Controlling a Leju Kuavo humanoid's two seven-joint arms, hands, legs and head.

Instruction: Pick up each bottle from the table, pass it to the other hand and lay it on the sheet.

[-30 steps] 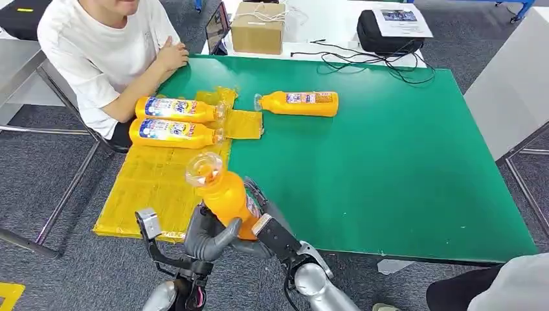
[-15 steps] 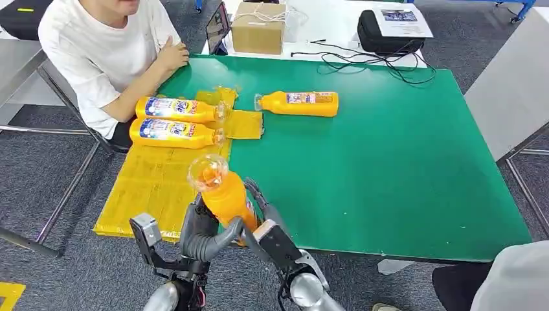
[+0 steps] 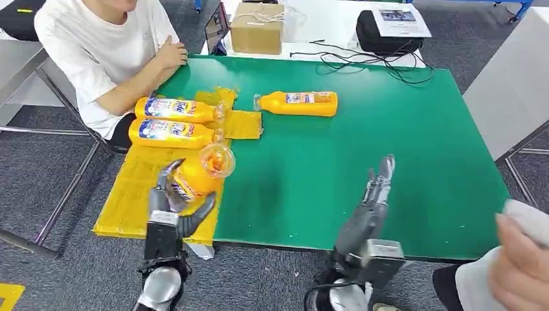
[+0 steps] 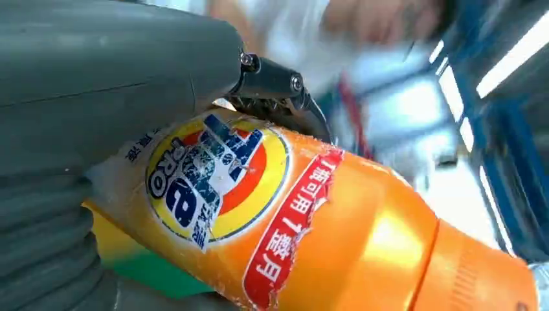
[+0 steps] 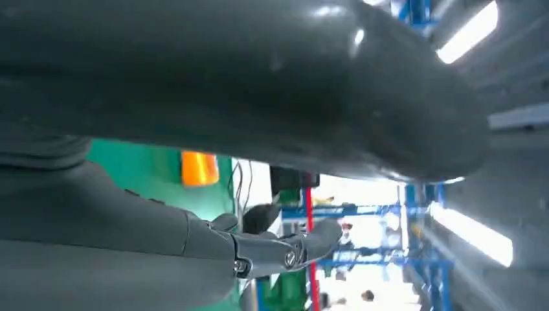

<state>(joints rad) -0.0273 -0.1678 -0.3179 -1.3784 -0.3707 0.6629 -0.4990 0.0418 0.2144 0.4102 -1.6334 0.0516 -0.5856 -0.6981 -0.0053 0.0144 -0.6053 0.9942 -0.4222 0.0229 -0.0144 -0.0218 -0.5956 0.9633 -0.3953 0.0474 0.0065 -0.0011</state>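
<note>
Low in the head view's left half, the left hand (image 3: 169,201) grips an orange bottle (image 3: 197,172), fingers wrapped around its labelled body, cap end tilted up toward the frame's centre; the bottle hangs over the near right edge of the yellow sheet (image 3: 139,188). At lower centre-right the right hand (image 3: 369,207) holds nothing, fingers stretched apart above the green table (image 3: 388,155). Four orange bottles show in all: one held, two lying side by side (image 3: 173,108) (image 3: 171,132) on the sheet's upper part, and one (image 3: 298,103) lying on the table at upper centre. A seated person's arm (image 3: 139,81) rests at the upper left corner.
</note>
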